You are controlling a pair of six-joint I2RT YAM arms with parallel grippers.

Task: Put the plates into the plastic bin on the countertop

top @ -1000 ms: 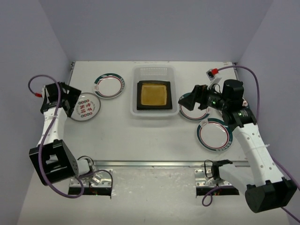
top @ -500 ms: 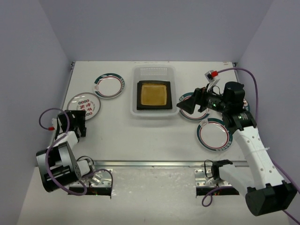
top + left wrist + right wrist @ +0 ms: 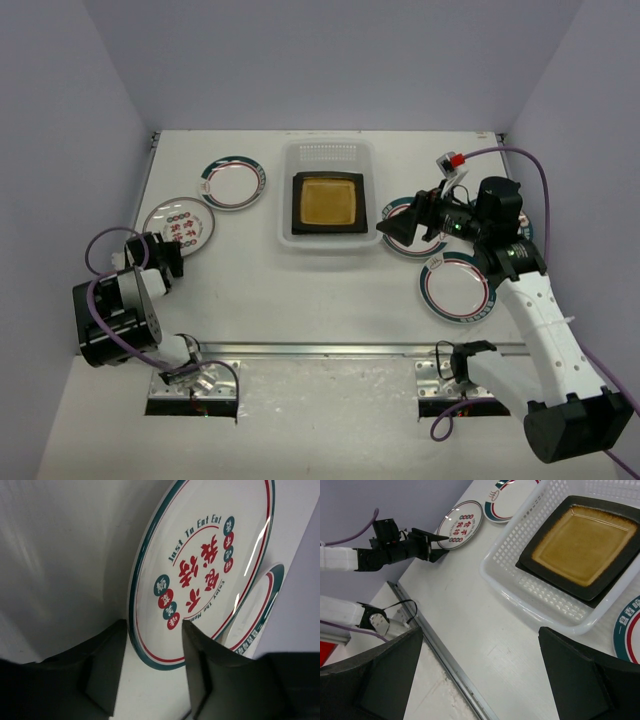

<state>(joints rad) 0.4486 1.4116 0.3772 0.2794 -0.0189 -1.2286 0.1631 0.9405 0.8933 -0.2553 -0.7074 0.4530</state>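
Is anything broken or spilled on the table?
No, nothing looks broken or spilled. The red-patterned plate looks whole on the countertop, and the amber square plate sits inside the plastic bin.

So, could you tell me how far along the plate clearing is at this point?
Done: the amber-centred square brown plate sits in the translucent perforated plastic bin. In hand: the left gripper straddles the rim of the red-patterned round white plate, grip unconfirmed; the right gripper hangs open. Left: that plate plus three banded round white plates on the white table.
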